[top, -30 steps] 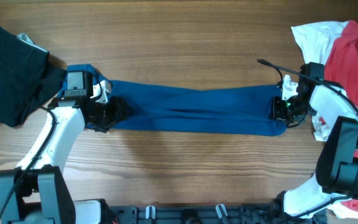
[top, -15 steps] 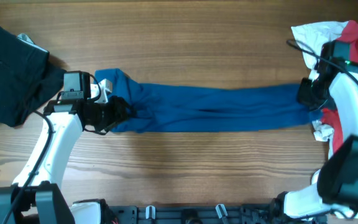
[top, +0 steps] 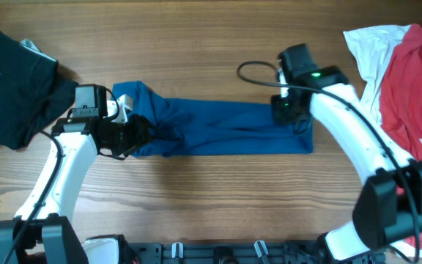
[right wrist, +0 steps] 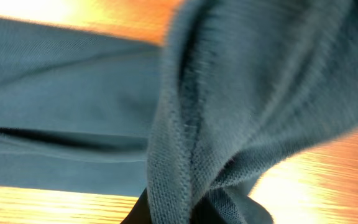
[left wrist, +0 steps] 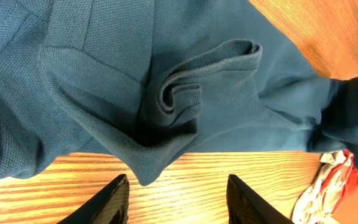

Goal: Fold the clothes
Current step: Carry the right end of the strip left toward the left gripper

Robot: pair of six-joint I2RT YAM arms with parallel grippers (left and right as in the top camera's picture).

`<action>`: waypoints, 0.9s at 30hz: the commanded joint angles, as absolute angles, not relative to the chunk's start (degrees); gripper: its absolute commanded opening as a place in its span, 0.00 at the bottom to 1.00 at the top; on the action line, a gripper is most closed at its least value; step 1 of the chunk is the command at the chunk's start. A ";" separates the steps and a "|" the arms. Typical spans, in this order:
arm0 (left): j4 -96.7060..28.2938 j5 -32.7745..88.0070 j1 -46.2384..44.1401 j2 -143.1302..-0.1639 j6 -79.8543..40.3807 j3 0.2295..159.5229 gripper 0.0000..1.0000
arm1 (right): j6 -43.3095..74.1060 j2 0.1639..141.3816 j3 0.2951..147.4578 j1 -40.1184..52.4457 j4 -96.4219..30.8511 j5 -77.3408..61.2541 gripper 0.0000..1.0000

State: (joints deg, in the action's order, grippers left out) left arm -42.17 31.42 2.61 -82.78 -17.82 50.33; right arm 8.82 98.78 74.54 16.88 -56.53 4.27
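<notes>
The dark blue shirt (top: 226, 128) lies as a long band across the middle of the table, bunched at its left end. My left gripper (top: 138, 132) sits at that bunched end. In the left wrist view its fingers (left wrist: 178, 200) are open over bare wood, with the bunched shirt filling most of the view ahead of them. My right gripper (top: 288, 114) is shut on the shirt's right end and holds it over the band. In the right wrist view, cloth (right wrist: 216, 112) fills the jaws and hides the fingers.
A black garment (top: 13, 81) lies at the far left, close to my left arm. A white garment (top: 372, 44) and a red one with white print (top: 416, 88) are piled at the right edge. Bare wood shows along the front and back.
My right gripper has carried the shirt's right end leftward, from beside the red and white pile to over the band, which is now shorter. The shirt's left end has slackened into a bunch.
</notes>
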 commanded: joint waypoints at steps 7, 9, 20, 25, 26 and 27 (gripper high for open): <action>-42.28 30.61 2.35 -82.19 -16.69 50.78 0.51 | 10.70 106.02 74.50 22.74 -52.88 -6.74 0.11; -42.28 30.13 2.35 -82.19 -16.67 50.78 0.51 | 10.68 106.04 74.50 23.53 -52.01 -8.03 0.12; -42.26 30.11 2.35 -82.19 -16.67 50.78 0.53 | 1.48 105.93 74.56 24.91 -52.75 -26.35 0.51; -42.28 30.11 2.35 -82.19 -16.69 50.78 0.54 | 10.17 102.83 75.07 24.14 -53.52 -9.76 0.44; -42.28 30.11 2.35 -82.19 -16.67 50.78 0.54 | 13.34 101.16 75.07 24.01 -53.91 -5.19 0.45; -42.28 30.11 2.35 -82.19 -16.67 50.78 0.54 | 15.44 100.01 75.07 23.97 -54.15 -2.42 0.44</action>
State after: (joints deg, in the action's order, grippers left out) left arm -42.26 30.30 2.61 -82.78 -17.82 50.33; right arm 7.20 104.86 74.50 24.56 -53.47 -15.35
